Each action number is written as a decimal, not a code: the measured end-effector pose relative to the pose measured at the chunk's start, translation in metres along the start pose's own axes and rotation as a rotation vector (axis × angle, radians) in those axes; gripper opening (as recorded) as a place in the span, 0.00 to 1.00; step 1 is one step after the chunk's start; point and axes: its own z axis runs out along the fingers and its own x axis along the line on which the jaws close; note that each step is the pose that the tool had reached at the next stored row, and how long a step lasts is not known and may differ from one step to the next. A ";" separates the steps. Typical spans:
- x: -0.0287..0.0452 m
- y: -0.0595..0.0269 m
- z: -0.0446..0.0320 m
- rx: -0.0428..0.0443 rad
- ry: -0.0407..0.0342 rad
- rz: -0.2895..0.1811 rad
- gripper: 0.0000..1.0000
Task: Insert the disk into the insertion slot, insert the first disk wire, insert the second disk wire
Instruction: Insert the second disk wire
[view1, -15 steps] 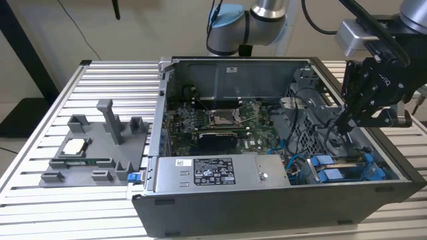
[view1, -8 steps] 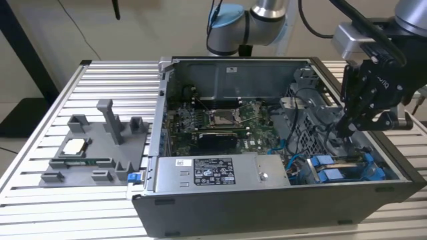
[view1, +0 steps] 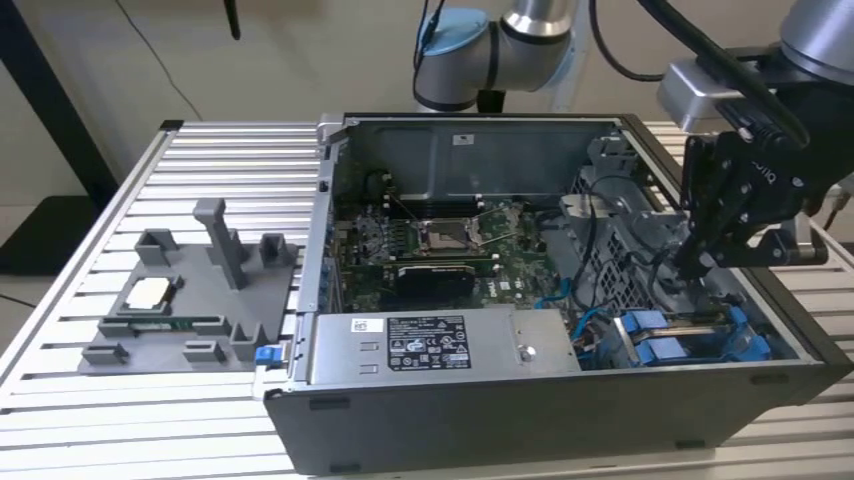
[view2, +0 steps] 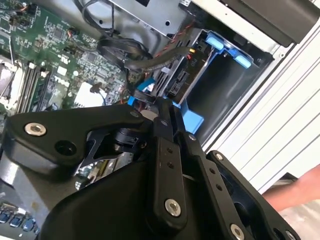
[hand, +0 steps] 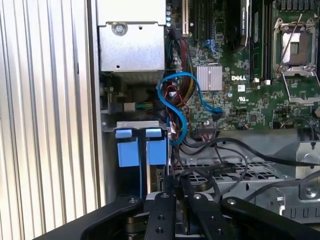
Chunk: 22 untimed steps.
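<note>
The claw hangs inside the case above the insertion slot.

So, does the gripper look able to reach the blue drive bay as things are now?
Probably yes. The gripper hangs inside the open case, just above the insertion slot. Loose black cables lie beside its path and could get in the way.
</note>
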 end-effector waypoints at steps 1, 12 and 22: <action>0.0007 0.0003 0.0004 0.0029 -0.0002 -0.003 0.16; 0.0156 0.0064 0.0073 0.0617 -0.0089 -0.027 0.16; 0.0166 0.0071 0.0117 0.0817 -0.0100 -0.028 0.16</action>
